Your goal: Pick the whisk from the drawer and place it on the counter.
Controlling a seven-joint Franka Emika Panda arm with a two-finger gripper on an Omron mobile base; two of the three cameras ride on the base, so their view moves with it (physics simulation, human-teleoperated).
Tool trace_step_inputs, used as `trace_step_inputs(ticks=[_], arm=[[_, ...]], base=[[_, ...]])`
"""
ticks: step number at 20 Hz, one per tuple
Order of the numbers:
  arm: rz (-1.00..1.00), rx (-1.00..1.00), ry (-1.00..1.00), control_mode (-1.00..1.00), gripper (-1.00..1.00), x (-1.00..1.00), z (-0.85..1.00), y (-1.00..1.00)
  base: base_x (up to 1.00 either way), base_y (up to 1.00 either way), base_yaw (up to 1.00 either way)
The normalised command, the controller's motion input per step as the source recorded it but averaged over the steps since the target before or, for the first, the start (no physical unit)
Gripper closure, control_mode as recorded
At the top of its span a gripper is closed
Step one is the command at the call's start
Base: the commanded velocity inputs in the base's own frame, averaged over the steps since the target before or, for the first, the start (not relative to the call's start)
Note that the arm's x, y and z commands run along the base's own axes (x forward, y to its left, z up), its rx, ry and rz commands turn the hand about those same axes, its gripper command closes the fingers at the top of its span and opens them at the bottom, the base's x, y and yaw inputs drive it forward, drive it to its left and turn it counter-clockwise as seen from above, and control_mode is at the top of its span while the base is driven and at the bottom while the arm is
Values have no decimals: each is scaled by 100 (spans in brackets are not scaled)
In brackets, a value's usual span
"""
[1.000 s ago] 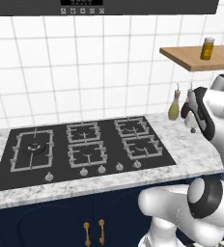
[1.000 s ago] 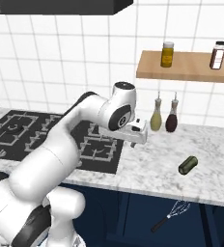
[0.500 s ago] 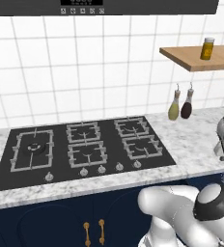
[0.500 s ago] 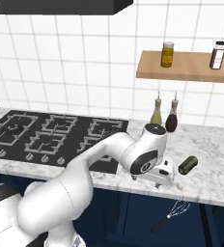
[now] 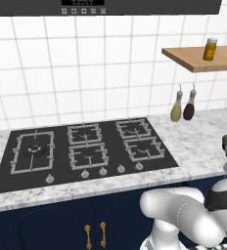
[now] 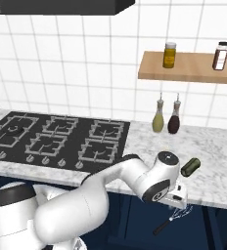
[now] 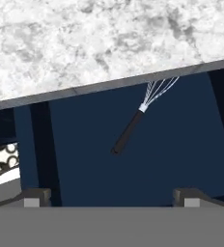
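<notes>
The whisk (image 7: 128, 131) lies in the open navy drawer (image 7: 181, 154). Its black handle points down-left in the hand view, and its silver wires (image 7: 157, 89) run partly under the counter's edge. My gripper (image 7: 111, 198) hangs above the drawer, open, with nothing between its fingertips (image 7: 36, 197). In the right base view the gripper (image 6: 180, 201) sits just below the front edge of the marbled counter (image 6: 218, 146), right above the whisk (image 6: 170, 222).
A stubby dark olive object (image 6: 190, 167) lies on the counter near the edge, above the hand. Two bottles (image 6: 158, 119) stand at the wall under a wooden shelf (image 6: 184, 73) with jars. The black gas hob (image 5: 86, 151) is to the left.
The arm has swung from above the counter, down past its front edge and over the drawer. The jaws stayed open. The whisk has not moved.
</notes>
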Motion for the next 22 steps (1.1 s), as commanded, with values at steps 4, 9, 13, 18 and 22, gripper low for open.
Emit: trace_step_inputs(ticks=[4, 9, 13, 18, 22], arm=[[0, 0, 0, -100, -100, -28, -62, -34], [3, 0, 0, -100, -100, -33, -39, -10], [3, 0, 0, -100, -100, -31, -35, 0], [1, 0, 3, -100, -100, -39, -39, -1], [0, 0, 6, -100, -100, -22, -25, 0]], base=[[0, 0, 0], [0, 0, 0], [0, 0, 0], [0, 0, 0], [0, 0, 0]])
